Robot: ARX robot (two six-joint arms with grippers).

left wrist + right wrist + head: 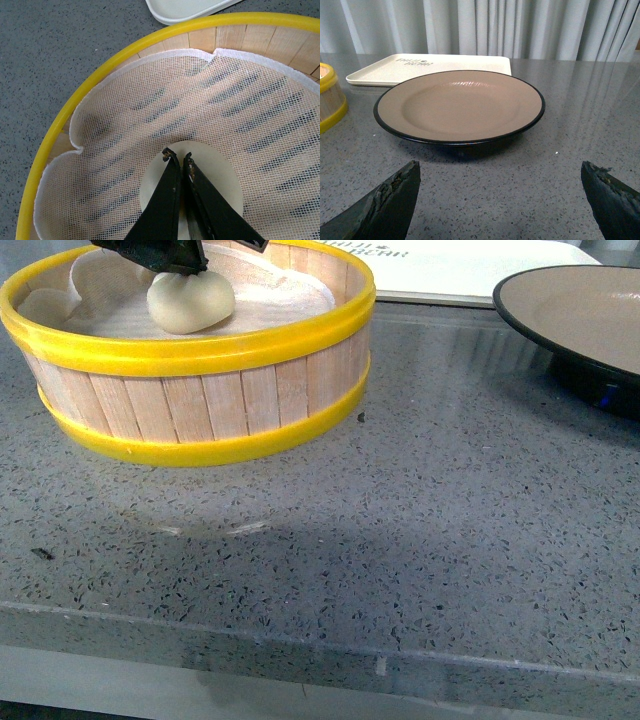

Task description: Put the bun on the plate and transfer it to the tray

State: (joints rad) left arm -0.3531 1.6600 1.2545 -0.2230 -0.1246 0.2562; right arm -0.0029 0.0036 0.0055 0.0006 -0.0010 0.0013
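Grey counter, upper left: left gripper [179, 156], pinched nearly shut on bun [190, 302], should lift straight, clearing basket [200, 352] rim.

The bun [190, 302] sits inside the steamer basket [200, 390].

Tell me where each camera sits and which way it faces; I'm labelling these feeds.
Front: on the robot's body, looking forward and down at the basket, bun and plate; the left hand shows above the bun.
Left wrist: on the left arm, looking down into the basket; its fingers meet on the bun.
Right wrist: on the right arm, low, facing the plate and tray; the open right hand shows.
Shared: front and left wrist show the bun; front and right wrist the plate.
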